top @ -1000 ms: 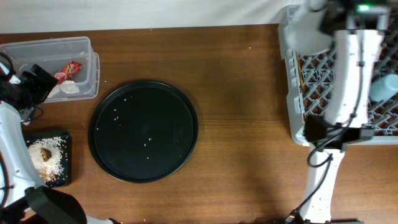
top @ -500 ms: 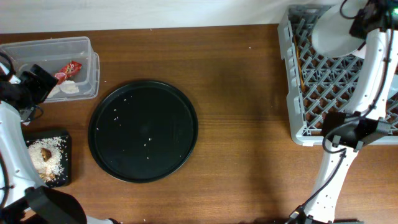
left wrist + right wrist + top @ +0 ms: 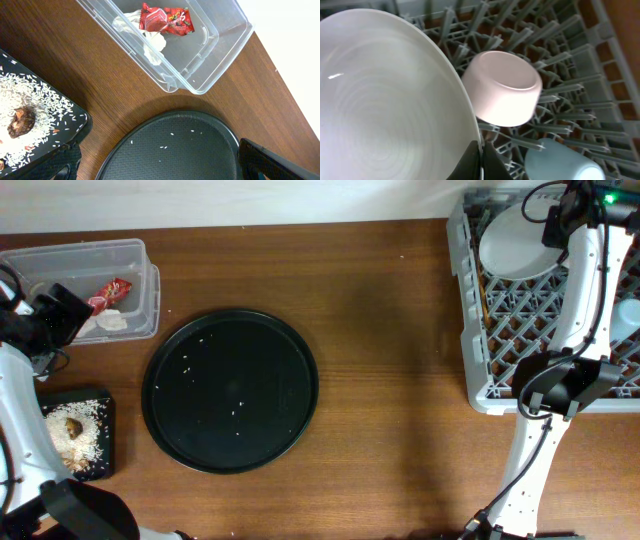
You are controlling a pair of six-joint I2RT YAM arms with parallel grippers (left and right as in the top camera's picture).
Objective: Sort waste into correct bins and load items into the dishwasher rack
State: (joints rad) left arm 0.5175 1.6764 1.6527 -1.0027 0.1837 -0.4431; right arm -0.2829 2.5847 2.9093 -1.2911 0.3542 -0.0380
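Nearest the right wrist cam, the right gripper [image 3: 481, 161] was clamped shut on the plate [image 3: 385, 110] rim, bottom centre; the plate sat over the rack [image 3: 570, 45], upper right in the overhead; cup [image 3: 555, 162] lower right, bowl [image 3: 506, 89] beyond it, base toward the camera. Left gripper [image 3: 167, 169] hung wide open, holding nothing; rice [image 3: 30, 100] and lump [image 3: 20, 122] on the flat tray [image 3: 80, 120] lower left; round tray [image 3: 175, 150] bottom centre; wrapper [image 3: 166, 19] and tissue [image 3: 152, 45] in the tub [image 3: 225, 30] up top.
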